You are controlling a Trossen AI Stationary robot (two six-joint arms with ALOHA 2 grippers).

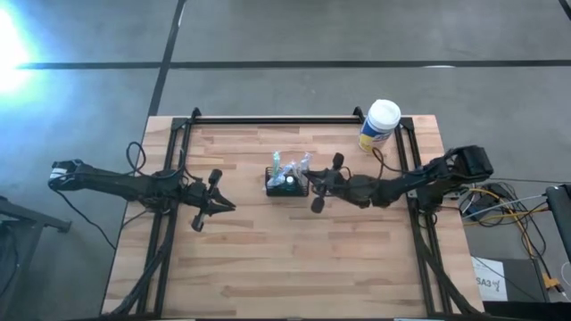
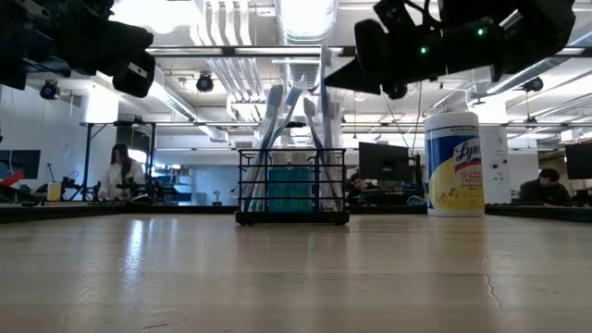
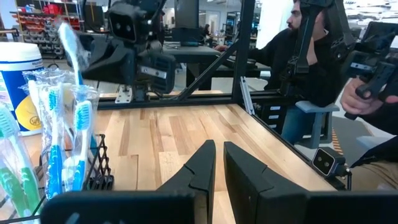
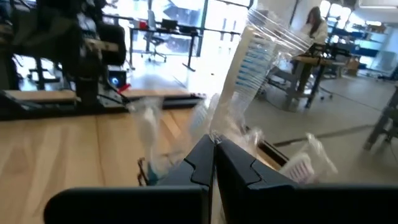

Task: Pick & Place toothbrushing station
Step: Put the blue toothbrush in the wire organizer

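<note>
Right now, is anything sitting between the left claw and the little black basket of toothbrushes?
No. In the high view only bare table separates the left gripper from the caddy.

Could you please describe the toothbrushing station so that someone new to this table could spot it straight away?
Start at the wooden table and look to its middle, between the left gripper and the right gripper. There stands the toothbrushing station, a small black wire-mesh caddy with wrapped toothbrushes sticking upright out of it. Unlike the yellow canister with a white lid near the far edge, it is an open dark mesh box.
</note>
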